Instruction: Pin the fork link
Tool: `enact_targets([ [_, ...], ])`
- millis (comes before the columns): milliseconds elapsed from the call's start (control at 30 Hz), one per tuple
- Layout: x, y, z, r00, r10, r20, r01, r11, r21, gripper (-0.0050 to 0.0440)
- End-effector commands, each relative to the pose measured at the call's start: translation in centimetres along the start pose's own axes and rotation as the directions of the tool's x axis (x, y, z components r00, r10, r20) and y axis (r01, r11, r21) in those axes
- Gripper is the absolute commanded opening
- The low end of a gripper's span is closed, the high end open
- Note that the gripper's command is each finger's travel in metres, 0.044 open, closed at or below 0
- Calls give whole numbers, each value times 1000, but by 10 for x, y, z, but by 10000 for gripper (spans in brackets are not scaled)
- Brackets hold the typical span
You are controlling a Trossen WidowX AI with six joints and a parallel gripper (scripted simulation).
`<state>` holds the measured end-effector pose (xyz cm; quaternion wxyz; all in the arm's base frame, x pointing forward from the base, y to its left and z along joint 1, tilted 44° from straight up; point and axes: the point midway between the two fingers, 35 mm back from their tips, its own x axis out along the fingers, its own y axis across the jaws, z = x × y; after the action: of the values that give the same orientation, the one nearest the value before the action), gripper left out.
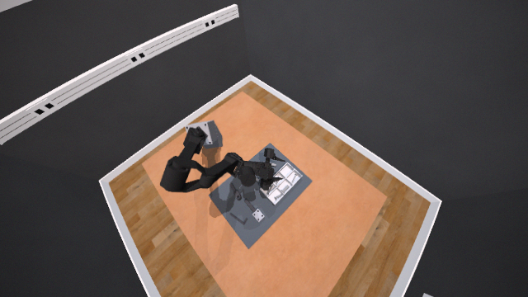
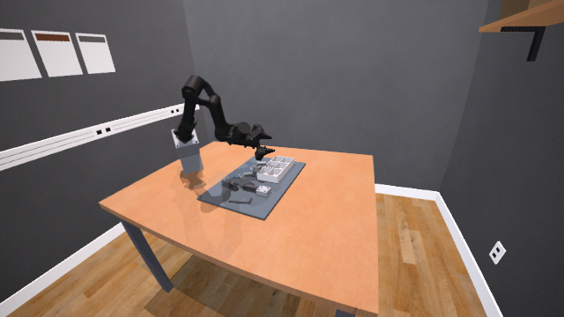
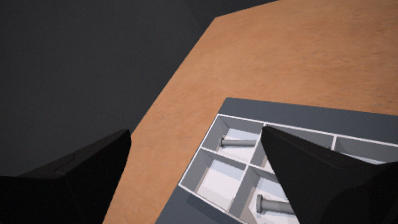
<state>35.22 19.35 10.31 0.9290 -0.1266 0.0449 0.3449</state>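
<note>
We saw the arm (image 2: pixel 207 106) reach from its pedestal (image 2: pixel 190 158) out over the grey mat (image 2: pixel 282 189) on the orange table (image 2: pixel 308 246), with the gripper (image 2: pixel 263 147) hanging above the robot-side edge of the white parts box (image 2: pixel 270 177), by its far part. The fingers stood wide apart and held nothing; in the wrist view the left finger (image 3: pixel 75 175) and the right finger (image 3: pixel 325 175) framed only the left end of the box (image 3: pixel 207 145) with open air between them. Inside the box we could make out two pins: one pin (image 3: pixel 238 142) lay in a far corner compartment, and a second pin (image 3: pixel 272 205) lay in a nearer compartment, partly hidden behind the right finger. We could not tell from these views which of them was the 12 mm one. The compartment between them, nearest the left wall, showed only its pale floor. On the mat beside the box, toward the table's front edge, sat a small pale block with holes (image 2: pixel 263 190), apparently the eye plate, and dark parts lay just beyond it (image 2: pixel 233 184), where the fork link seemed to be, though the shapes were too small to separate. A flat dark piece (image 2: pixel 240 201) rested alone near the mat's front corner. From the top view the gripper (image 1: pixel 270 171) overlapped the box's edge (image 1: pixel 298 175).
</note>
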Motion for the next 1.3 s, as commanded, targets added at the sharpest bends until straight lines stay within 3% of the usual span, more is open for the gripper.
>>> enact_targets([
  [0, 0, -1, 5, 1000, -2, 13, 2, 1000, -4, 400],
  [533, 0, -1, 5, 1000, -2, 13, 2, 1000, -4, 400],
  [567, 0, -1, 5, 1000, -2, 13, 2, 1000, -4, 440],
  [767, -2, -10, 14, 999, -29, 25, 29, 1000, 3, 440],
  [1100, -15, -46, 42, 990, -140, 36, 138, 989, 44, 440],
  [1267, -40, -85, 74, 963, -265, 47, 260, 961, 92, 440],
])
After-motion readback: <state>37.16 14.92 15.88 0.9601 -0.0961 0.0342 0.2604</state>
